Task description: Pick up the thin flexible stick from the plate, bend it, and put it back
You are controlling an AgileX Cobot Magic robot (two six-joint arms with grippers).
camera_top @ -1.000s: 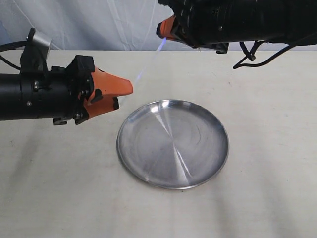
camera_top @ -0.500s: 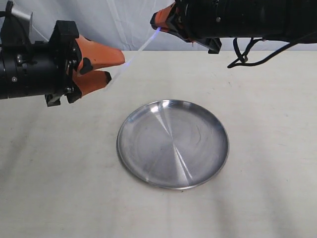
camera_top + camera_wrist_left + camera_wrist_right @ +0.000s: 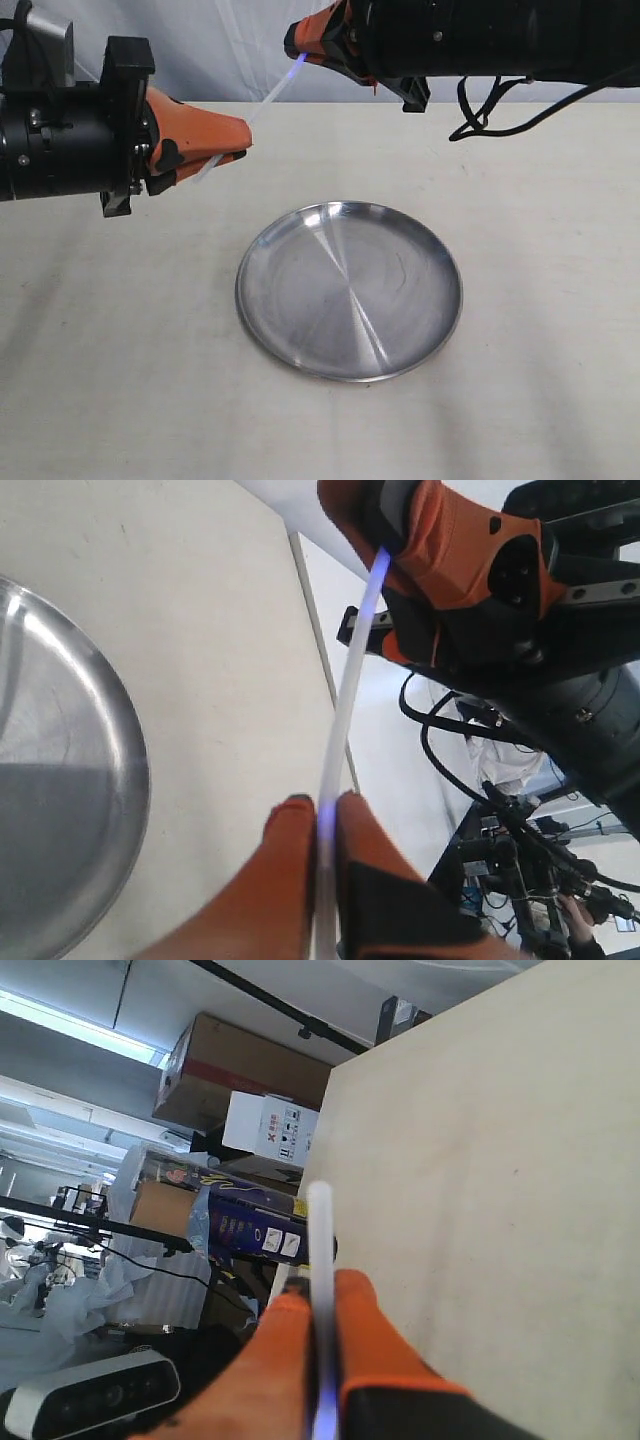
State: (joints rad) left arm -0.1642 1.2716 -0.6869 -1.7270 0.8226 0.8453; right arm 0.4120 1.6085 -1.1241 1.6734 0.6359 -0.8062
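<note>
The thin flexible stick (image 3: 265, 103) hangs in the air above the table's far side, a translucent white rod with a bluish glow. My left gripper (image 3: 238, 140) is shut on its lower end, and my right gripper (image 3: 293, 44) is shut on its upper end. In the left wrist view the stick (image 3: 350, 680) curves slightly from my left gripper (image 3: 322, 805) up to the right gripper's orange fingers (image 3: 440, 550). In the right wrist view the stick (image 3: 319, 1235) juts out past my right gripper (image 3: 322, 1285). The plate (image 3: 262, 310) lies empty on the table below, to the right of the left gripper.
A beige tabletop (image 3: 520, 400) surrounds the plate. A white cloth backdrop (image 3: 200, 50) hangs behind the table. Black cables (image 3: 490, 110) dangle under the right arm. Boxes (image 3: 240, 1070) and lab clutter lie beyond the table edge.
Both grippers have risen, and the right one has shifted slightly left with the stick; the left gripper's jaws, apart a second ago, have closed on the stick's lower end.
</note>
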